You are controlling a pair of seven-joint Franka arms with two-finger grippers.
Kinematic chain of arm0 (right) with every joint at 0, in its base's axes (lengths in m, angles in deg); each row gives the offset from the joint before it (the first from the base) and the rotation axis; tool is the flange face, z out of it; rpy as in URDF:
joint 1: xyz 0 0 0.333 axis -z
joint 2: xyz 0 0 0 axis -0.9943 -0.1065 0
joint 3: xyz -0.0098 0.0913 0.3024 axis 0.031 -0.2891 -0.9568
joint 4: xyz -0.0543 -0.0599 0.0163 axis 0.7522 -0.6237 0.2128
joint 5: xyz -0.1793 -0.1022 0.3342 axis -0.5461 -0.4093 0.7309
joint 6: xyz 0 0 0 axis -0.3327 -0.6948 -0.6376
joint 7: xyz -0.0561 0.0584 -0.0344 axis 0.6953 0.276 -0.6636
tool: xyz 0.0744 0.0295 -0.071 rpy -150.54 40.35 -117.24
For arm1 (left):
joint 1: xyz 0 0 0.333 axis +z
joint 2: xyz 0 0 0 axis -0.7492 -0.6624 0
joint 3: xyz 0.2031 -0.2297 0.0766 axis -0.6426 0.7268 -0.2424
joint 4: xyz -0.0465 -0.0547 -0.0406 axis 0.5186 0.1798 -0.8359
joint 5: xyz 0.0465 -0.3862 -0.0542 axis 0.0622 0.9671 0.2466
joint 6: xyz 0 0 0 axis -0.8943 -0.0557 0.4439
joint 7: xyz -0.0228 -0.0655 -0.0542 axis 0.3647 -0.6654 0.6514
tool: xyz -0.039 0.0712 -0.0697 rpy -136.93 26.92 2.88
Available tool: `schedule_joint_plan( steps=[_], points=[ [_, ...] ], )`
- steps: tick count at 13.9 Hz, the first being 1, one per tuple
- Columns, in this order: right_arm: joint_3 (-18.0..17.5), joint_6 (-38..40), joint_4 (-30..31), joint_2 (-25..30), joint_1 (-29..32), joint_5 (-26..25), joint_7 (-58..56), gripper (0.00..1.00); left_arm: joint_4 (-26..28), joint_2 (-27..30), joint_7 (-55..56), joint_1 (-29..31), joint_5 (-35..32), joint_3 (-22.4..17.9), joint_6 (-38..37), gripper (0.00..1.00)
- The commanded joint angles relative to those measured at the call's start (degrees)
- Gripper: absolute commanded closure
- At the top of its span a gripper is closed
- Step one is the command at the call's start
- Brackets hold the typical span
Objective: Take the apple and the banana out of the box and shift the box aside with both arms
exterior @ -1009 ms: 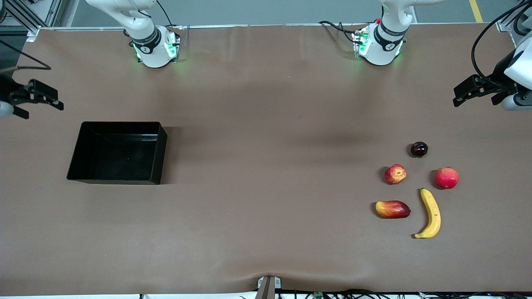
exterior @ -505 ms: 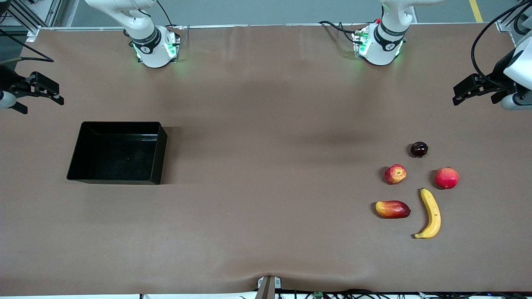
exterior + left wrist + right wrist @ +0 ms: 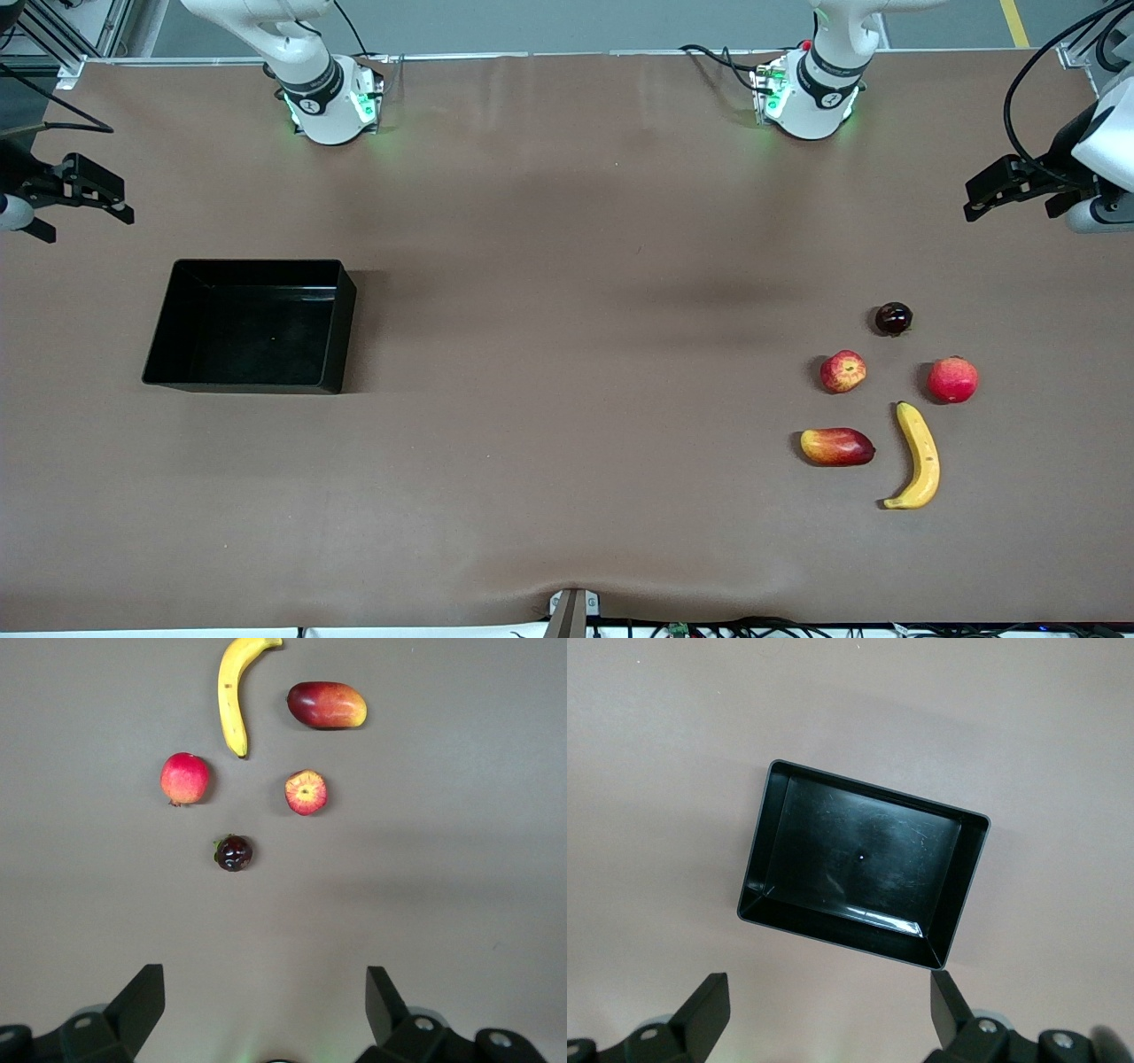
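Note:
The yellow banana (image 3: pixel 918 456) (image 3: pixel 232 691) and the small red-and-yellow apple (image 3: pixel 842 370) (image 3: pixel 306 792) lie on the brown cloth toward the left arm's end of the table. The black box (image 3: pixel 248 328) (image 3: pixel 859 868) stands with nothing in it toward the right arm's end. My left gripper (image 3: pixel 970 204) (image 3: pixel 266 979) hangs open over bare cloth at its end of the table, apart from the fruits. My right gripper (image 3: pixel 124 202) (image 3: pixel 830 988) is open in the air over the table's edge, apart from the box. Neither holds anything.
An oblong red-and-yellow fruit (image 3: pixel 837 447) lies beside the banana. A pinkish-red round fruit (image 3: pixel 952 379) and a small dark fruit (image 3: pixel 893 318) lie close by. The arms' bases (image 3: pixel 332 102) stand at the table's edge by the robots.
The right gripper has drifted slightly toward the robots' side. The left gripper, the fruits and the box have not visibly moved.

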Motion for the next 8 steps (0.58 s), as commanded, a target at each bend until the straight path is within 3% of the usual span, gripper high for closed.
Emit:
schedule_joint_plan(
  steps=[1,4,8],
  points=[
    [0.2,0.1,0.5,1.1,-0.6,-0.7,2.1,0.00,-0.9,0.3,0.2,0.1,0.1,0.1,-1.3,0.00],
    [0.0,1.1,0.4,1.0,-1.8,-0.6,12.1,0.00,-0.8,0.4,0.3,0.1,0.0,0.1,-1.3,0.00],
    [0.0,1.1,0.1,0.9,-1.6,-0.6,11.9,0.00,-0.8,0.4,2.5,0.1,0.0,0.1,-1.3,0.00]
  ],
)
